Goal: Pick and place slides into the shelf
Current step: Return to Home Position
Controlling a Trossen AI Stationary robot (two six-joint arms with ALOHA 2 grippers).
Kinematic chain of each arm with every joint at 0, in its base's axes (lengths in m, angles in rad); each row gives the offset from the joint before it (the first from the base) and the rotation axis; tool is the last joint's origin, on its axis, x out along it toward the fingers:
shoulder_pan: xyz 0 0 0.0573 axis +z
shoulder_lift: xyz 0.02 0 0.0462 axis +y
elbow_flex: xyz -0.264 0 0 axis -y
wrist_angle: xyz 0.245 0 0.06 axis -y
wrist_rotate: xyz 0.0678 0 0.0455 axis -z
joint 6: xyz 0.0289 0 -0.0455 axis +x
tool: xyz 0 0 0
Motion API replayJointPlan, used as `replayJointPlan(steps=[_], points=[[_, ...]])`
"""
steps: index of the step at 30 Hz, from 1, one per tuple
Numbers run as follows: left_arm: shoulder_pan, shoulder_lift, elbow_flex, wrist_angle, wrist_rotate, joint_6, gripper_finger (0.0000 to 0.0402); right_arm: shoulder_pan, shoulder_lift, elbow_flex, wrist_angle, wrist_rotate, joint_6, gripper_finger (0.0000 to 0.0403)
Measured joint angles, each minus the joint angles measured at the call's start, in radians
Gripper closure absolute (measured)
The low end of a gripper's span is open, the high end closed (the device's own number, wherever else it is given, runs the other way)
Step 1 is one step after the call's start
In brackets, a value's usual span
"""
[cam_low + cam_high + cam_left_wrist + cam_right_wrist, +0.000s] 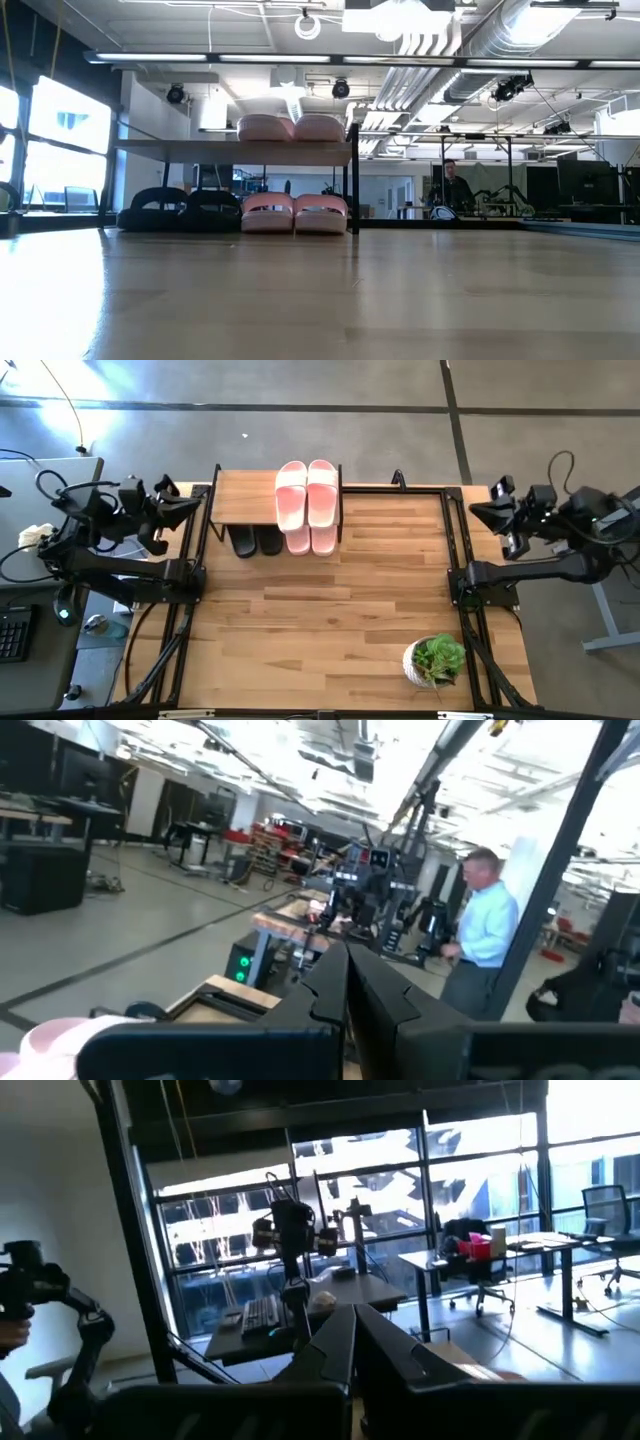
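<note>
The shelf (245,503) stands at the table's far edge, left of centre; in the low view its top board (180,146) rests on thin black legs. Two pale pink slides (307,490) lie on its top board at the right end. Under it, two more pink slides (294,212) and two black slides (180,209) sit on the table. My left gripper (347,982) is shut, raised off the table's left edge beside the shelf. My right gripper (355,1342) is shut, raised beyond the table's right edge. Neither holds anything.
A small potted plant (435,660) in a white pot stands near the table's near right corner. A black frame (455,540) runs along the table's sides. A person (484,940) stands in the room beyond; desks and equipment are far off.
</note>
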Motion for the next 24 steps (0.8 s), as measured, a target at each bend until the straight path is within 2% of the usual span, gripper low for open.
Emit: replayJointPlan(steps=[4, 11, 24], points=[[0.0, -0.064, -0.043, -0.003, -0.024, -0.009, 0.0401, 0.0, -0.083, -0.096, 0.02, 0.042, 0.031, 0.0403], [0.0, -0.184, -0.127, -0.043, -0.053, -0.041, 0.0401, 0.0, -0.191, -0.209, 0.047, 0.052, 0.097, 0.0403], [0.0, -0.42, -0.288, -0.051, -0.123, -0.09, 0.0401, 0.0, -0.32, -0.364, 0.157, 0.078, 0.155, 0.0403]])
